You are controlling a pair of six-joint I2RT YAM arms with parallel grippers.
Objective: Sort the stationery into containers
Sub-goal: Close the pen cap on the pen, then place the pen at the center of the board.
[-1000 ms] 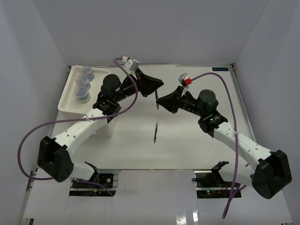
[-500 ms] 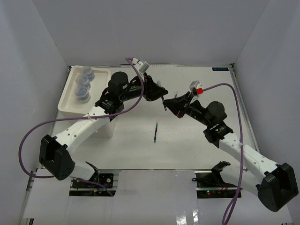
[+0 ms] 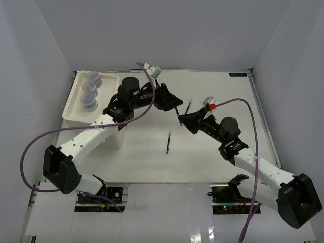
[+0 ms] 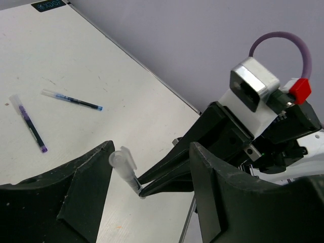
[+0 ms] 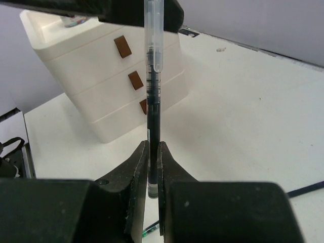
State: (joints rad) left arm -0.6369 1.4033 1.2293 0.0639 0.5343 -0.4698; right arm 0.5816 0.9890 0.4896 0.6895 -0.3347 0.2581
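Observation:
My right gripper (image 5: 153, 152) is shut on the lower end of a clear-capped dark pen (image 5: 153, 101), holding it upright above the table. The pen's (image 4: 125, 172) cap end stands between the spread fingers of my left gripper (image 4: 152, 152), which is open and close beside it. In the top view the two grippers meet mid-table, left gripper (image 3: 176, 105) against right gripper (image 3: 181, 119). The white drawer unit (image 3: 73, 115) stands at the left, with three clear jars (image 3: 89, 93) in its top tray. A green pen (image 3: 168, 140) lies on the table below the grippers.
Two more pens, one purple-tipped (image 4: 31, 129) and one blue (image 4: 73, 100), lie on the table toward the far right corner. The unit's drawers with brown knobs (image 5: 121, 46) face the grippers. White walls close off the table on three sides.
My left gripper's jaws have opened off the pen, leaving it in the shut right gripper. Both grippers shifted a little to the right during the handover.

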